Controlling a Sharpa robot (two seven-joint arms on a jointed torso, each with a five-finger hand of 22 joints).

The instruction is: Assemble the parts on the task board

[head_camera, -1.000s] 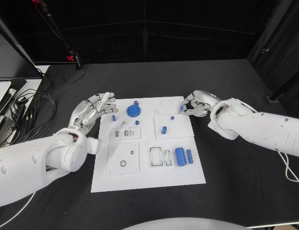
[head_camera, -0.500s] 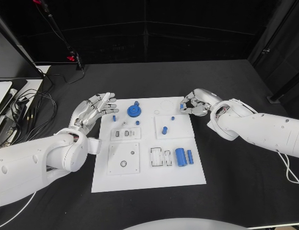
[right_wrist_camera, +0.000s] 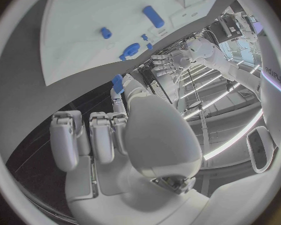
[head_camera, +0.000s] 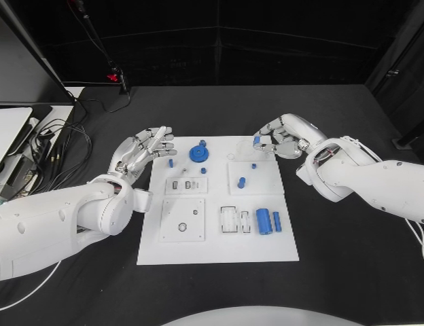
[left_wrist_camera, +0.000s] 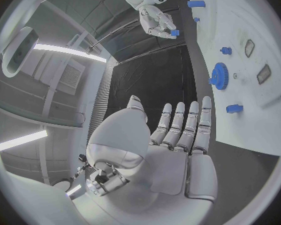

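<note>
The black surface [head_camera: 349,272] carries the white rectangular task board [head_camera: 217,248], which lies between the two hands. The right hand [head_camera: 283,136] hovers over the board's far right corner and pinches a small blue peg-like part [head_camera: 257,141] between thumb and a finger, the other fingers curled loosely round it; the right wrist view shows the same blue piece [right_wrist_camera: 118,83] at its fingertips. The left hand [head_camera: 143,149] hangs flat and spread at the board's far left edge, holding nothing, its fingers straight and side by side in its wrist view [left_wrist_camera: 178,135].

Just beside the left hand's fingertips stands a blue gear-shaped part [head_camera: 199,153], and a small blue stub [head_camera: 172,163] sits nearer its palm. Toward the right hand's wrist side are a short blue cylinder [head_camera: 241,182] and, nearer the front, a larger blue cylinder [head_camera: 263,221] with a slimmer blue rod [head_camera: 276,222] alongside.

The step in hand looks like carrying the pinched peg to its seat. The next move probably calls for lining it up upright over a socket and lowering it gently; which socket, I cannot tell.
</note>
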